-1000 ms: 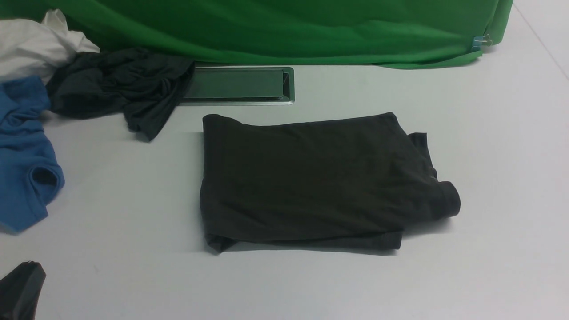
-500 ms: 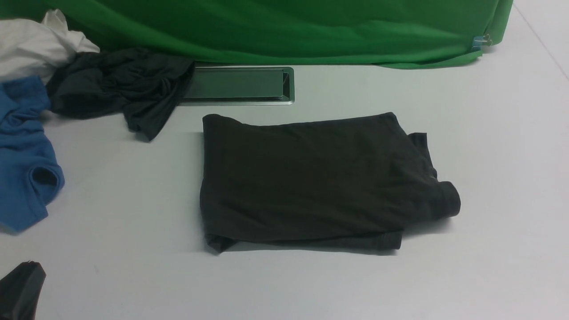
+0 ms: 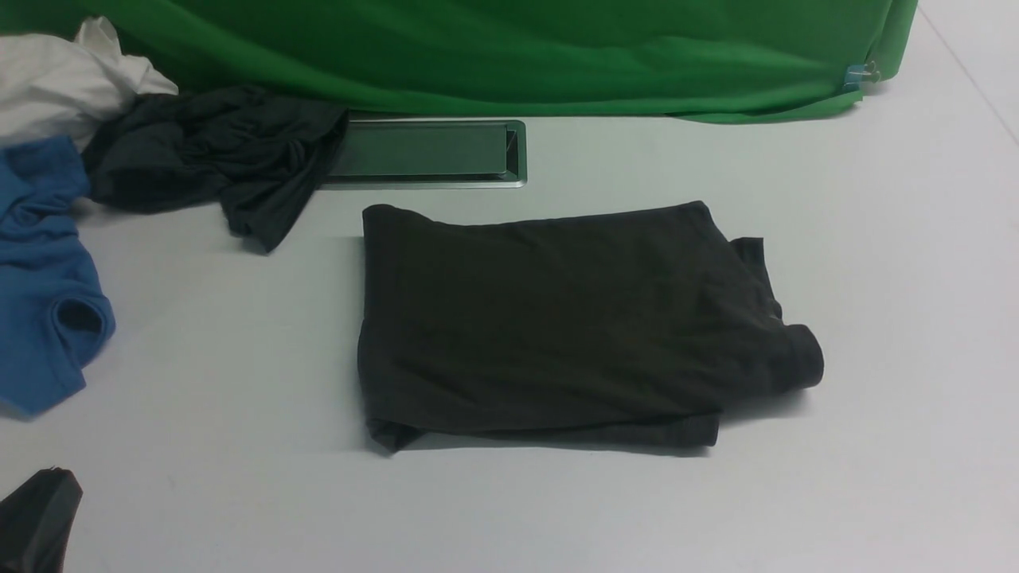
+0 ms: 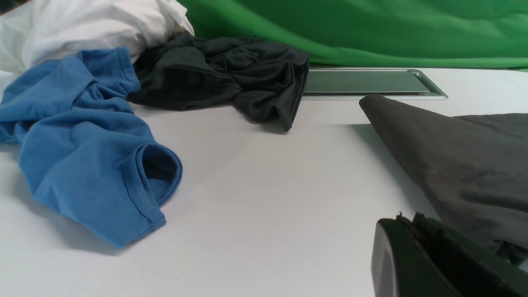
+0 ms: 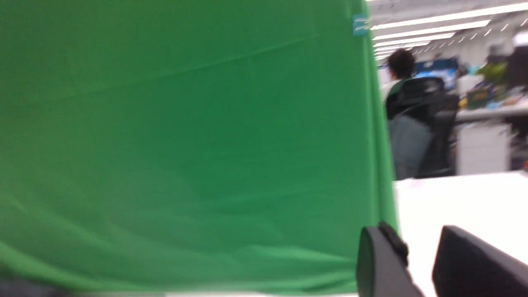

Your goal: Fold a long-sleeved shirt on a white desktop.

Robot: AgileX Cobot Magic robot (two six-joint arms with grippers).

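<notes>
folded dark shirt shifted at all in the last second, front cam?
No. The long-sleeved shirt keeps the same gap to the metal-rimmed hatch, with an unchanged outline.

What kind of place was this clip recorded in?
Probably an open-plan office used for recording: a green cloth hangs behind the white desktop, and the right wrist view shows a seated person under ceiling strip lights.
</notes>
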